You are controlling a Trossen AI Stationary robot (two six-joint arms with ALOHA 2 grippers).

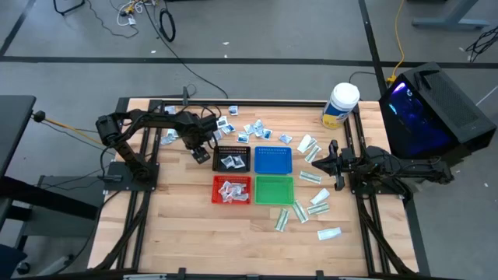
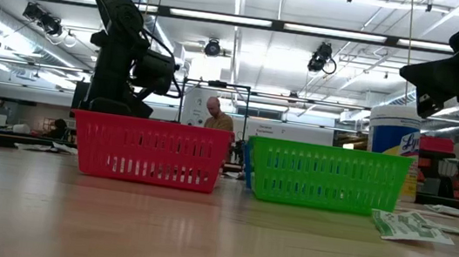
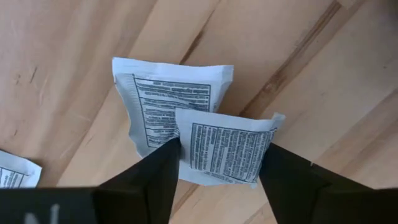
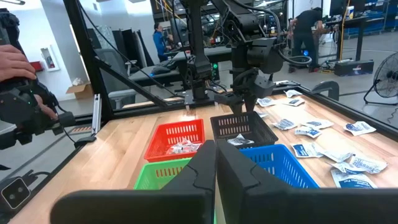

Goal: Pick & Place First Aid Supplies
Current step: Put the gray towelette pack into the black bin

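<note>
Nearest the lens, the left tool (image 3: 217,180) stands half-wide astride the upper white packet (image 3: 227,146) at frame centre, so it should close squarely, leaving the lower packet (image 3: 165,102) on the counter (image 3: 74,56).

White printed packets (image 3: 227,146) overlapping, flat on wood

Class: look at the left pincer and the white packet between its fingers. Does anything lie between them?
Nothing visible does. The left pincer straddles the upper white packet, fingers at both edges. A second packet lies partly underneath it, not between.
</note>
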